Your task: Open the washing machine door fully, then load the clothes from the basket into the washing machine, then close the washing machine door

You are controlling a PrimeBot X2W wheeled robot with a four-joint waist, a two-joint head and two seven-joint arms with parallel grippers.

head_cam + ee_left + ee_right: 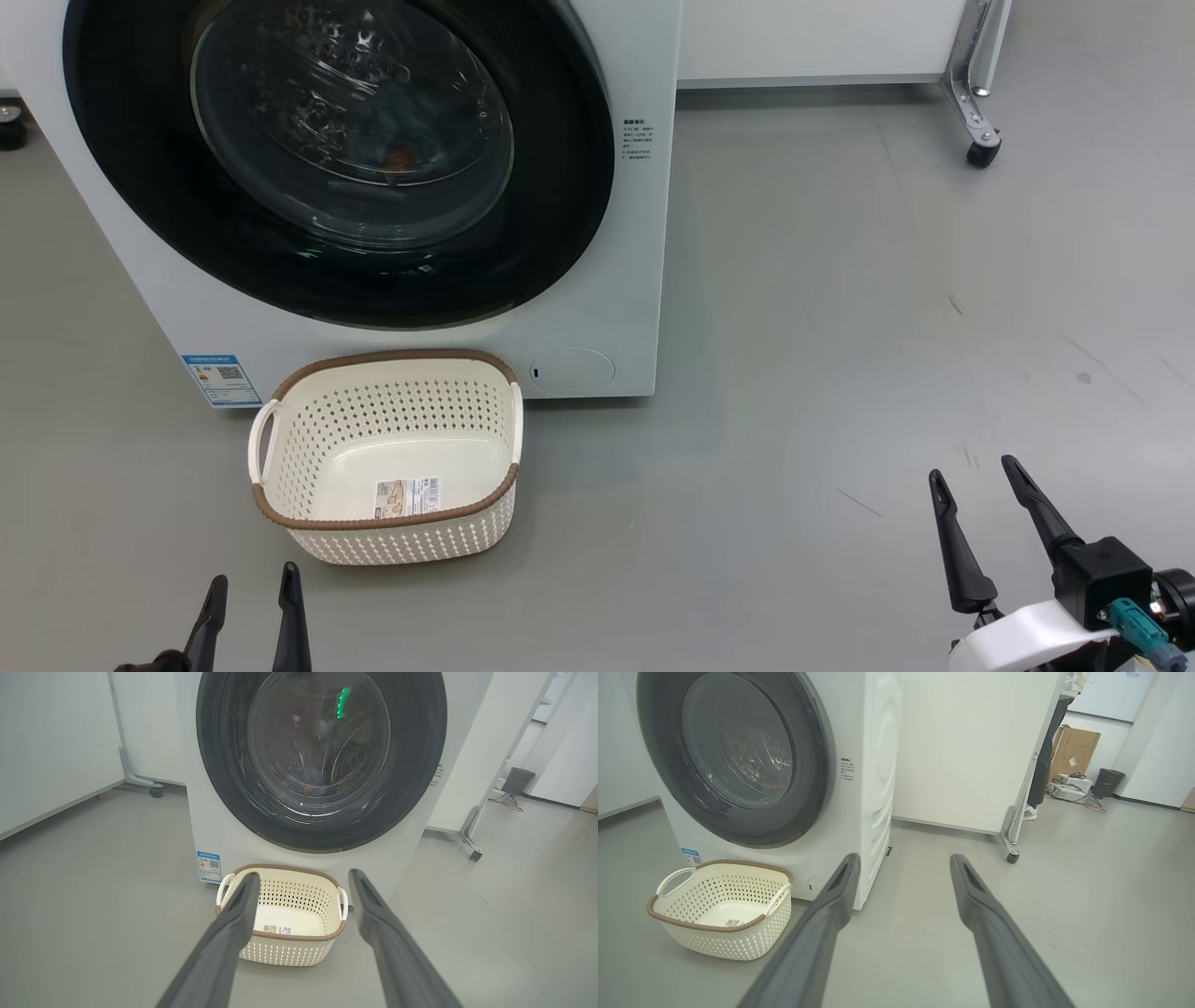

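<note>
The left gripper (254, 574) sits low at the near left, jaws spread and holding nothing. Just beyond it stands the basket (401, 546), upright on the floor hard against the foot of the washer (597, 308), right of a blue label (221, 379). It holds only its barcode sticker. It looks light and stiff, so a nudge would likely slide it. The side handles are the places to grip it.

Above the basket, the door (350, 131) appears shut flush in the washer's front. The clothes (400, 157) lie inside the drum, seen dimly through the glass as a dark heap with an orange patch. They should be soft, limp and light. I would pinch a bunched fold rather than a flat layer, since a loose end would trail and snag on the seal.

The door is rigid and hinged, and its glossy black ring probably gives the fingers poor purchase. No handle shows, so I cannot tell where to pull.

At the near right, well apart from the washer, the right gripper (973, 471) points up with its jaws spread and holds nothing.

Loading and closing look finished.
</note>
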